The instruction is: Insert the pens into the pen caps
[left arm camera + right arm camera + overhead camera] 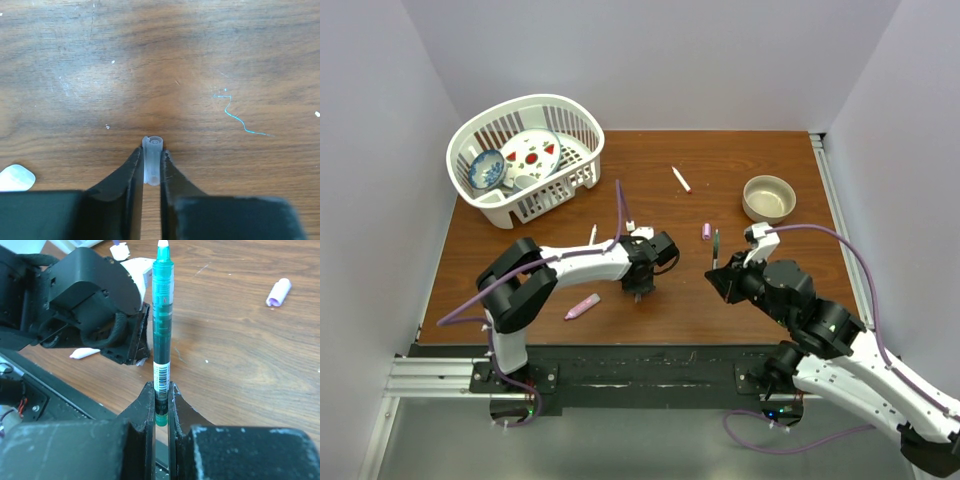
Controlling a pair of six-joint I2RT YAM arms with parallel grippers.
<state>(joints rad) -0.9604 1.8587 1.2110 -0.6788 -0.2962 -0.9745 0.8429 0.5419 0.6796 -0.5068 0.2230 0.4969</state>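
wood-grain table [670, 320], scuffed and pen-marked, fills my left wrist view. left pincer [152, 150]: i see both fingers pressed against a small translucent grey cap [152, 170] lodged at their tips. right pincer [161, 387]: clamped on the lower end of a teal-green pen [162, 315], which runs straight out beyond the fingertips. pink cap [278, 292] lies ahead and right of that pincer. pink pen [582, 306] lies left of the left pincer, apart.
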